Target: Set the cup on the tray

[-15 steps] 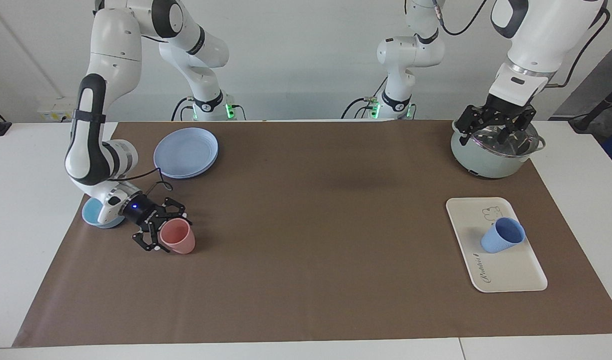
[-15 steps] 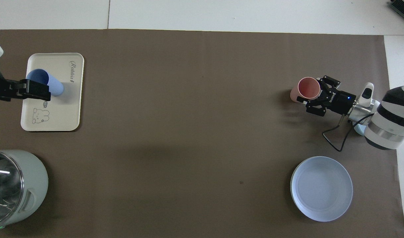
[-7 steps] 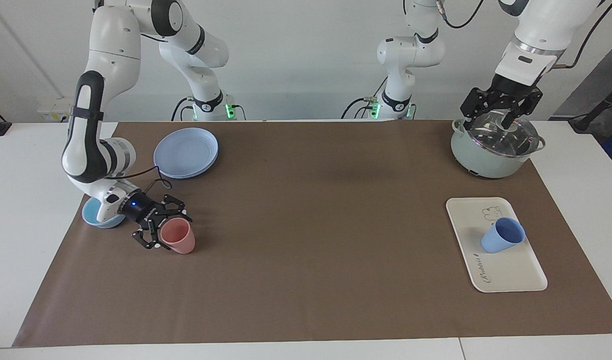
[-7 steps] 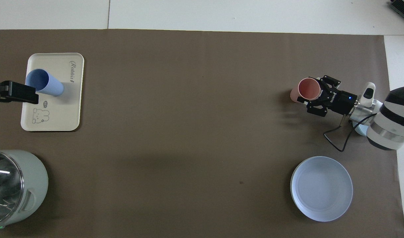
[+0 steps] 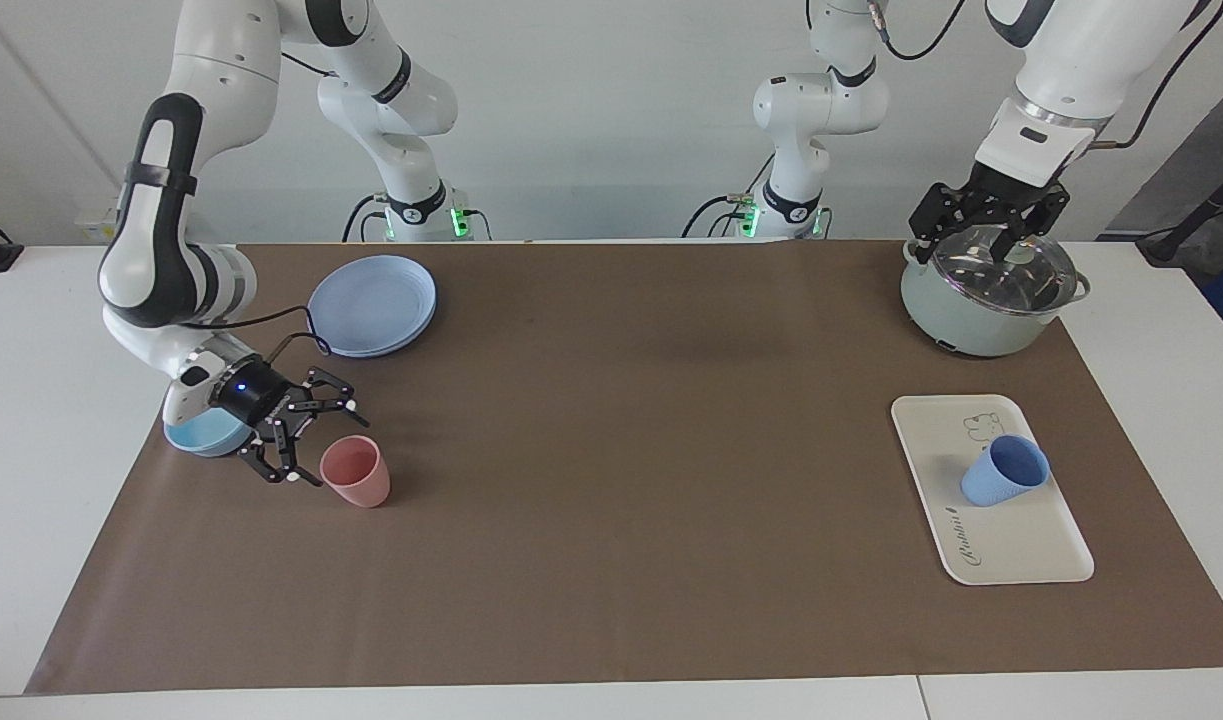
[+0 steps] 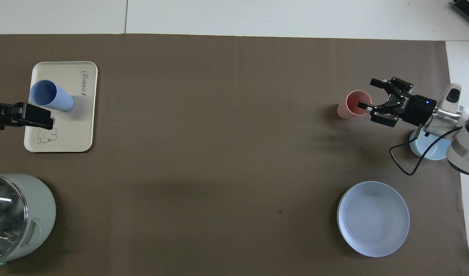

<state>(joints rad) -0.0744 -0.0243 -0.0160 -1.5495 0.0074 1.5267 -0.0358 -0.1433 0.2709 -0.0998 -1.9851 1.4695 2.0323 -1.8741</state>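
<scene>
The periwinkle-blue cup [image 5: 1006, 470] stands on the cream tray [image 5: 1021, 545] at the left arm's end of the table; both also show in the overhead view, cup [image 6: 50, 96] and tray [image 6: 71, 130]. My left gripper [image 5: 976, 242] hangs open and empty high above the tray, apart from the cup. In the overhead view it [image 6: 29, 116] overlaps the tray's edge. My right gripper [image 5: 323, 447] is open and empty beside the pink cup [image 5: 356, 472] without holding it; it also shows in the overhead view [image 6: 368, 93].
A pale green pot [image 5: 971, 320] with a glass lid stands nearer to the robots than the tray. A round blue plate [image 5: 371, 303] and a light-blue bowl [image 5: 201, 435] lie at the right arm's end, the bowl under the right wrist.
My right gripper has risen from the pink cup. My left gripper has hardly moved.
</scene>
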